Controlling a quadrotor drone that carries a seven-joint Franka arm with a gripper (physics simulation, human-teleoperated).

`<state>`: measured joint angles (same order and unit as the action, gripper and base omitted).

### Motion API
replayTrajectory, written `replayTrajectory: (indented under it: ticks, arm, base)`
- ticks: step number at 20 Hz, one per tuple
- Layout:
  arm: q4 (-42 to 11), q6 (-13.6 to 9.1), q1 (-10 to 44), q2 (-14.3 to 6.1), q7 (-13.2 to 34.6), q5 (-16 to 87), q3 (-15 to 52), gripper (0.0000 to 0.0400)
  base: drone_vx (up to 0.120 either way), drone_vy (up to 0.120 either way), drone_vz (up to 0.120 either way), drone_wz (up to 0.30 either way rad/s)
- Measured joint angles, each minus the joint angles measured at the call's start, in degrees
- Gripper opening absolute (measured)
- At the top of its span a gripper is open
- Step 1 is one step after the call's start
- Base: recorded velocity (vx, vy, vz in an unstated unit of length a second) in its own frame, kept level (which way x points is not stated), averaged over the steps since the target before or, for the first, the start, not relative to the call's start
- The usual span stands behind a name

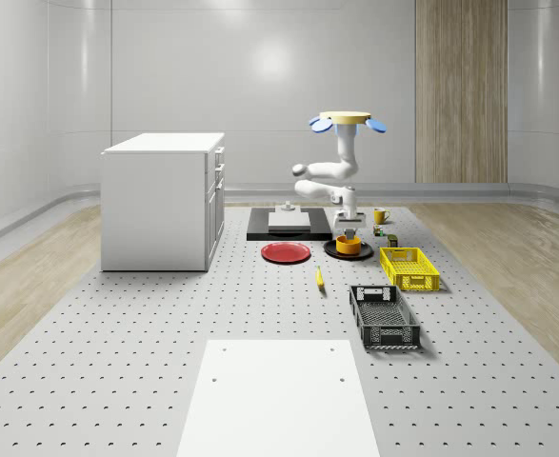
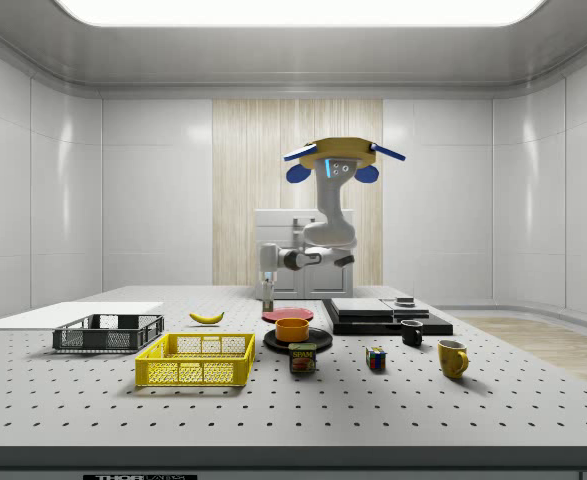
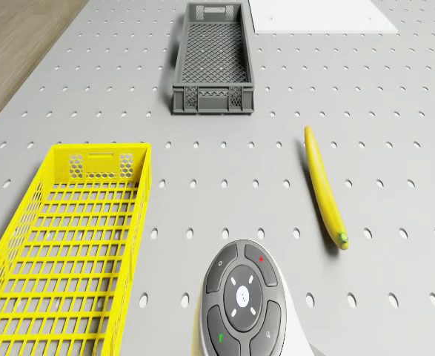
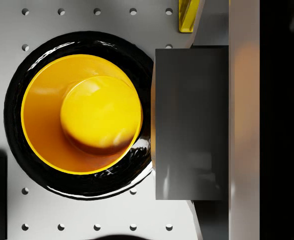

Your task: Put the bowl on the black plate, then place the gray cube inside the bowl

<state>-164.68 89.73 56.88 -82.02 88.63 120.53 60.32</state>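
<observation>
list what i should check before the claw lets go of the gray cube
1. Round orange bowl sits on the glossy black round plate: ok.
2. Orange bowl upright and empty: ok.
3. Gray cube held in the claw: ok, as far as the wrist view shows.
4. Gray cube centred over the orange bowl: not ok; in the wrist view it hangs beside the bowl's rim, over the plate's edge.
5. Drone hovers above the perforated gray table, near the plate: ok.
6. Cube's height above the bowl: cannot tell.
</observation>
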Motion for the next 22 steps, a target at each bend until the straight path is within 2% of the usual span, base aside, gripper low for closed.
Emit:
replayTrajectory:
  ticks: [8,14,17,22]
  arm:
    - [0.01,0.11,0.07,-0.11,0.06,-0.06,0.04,0.0250]
    - [0.02,0.18,0.12,-0.19,0.09,-0.10,0.06,0.0250]
    - [0.03,0.22,0.14,-0.23,0.11,-0.12,0.07,0.0250]
    - [0.60,0.92,0.45,-0.36,0.09,0.99,-1.12,0.0250]
  base:
    - [-0.120,0.000,0.000,0.000]
    - [-0.120,0.000,-0.107,0.000]
    - [-0.120,0.000,0.000,0.000]
    - [-0.016,0.000,0.000,0.000]
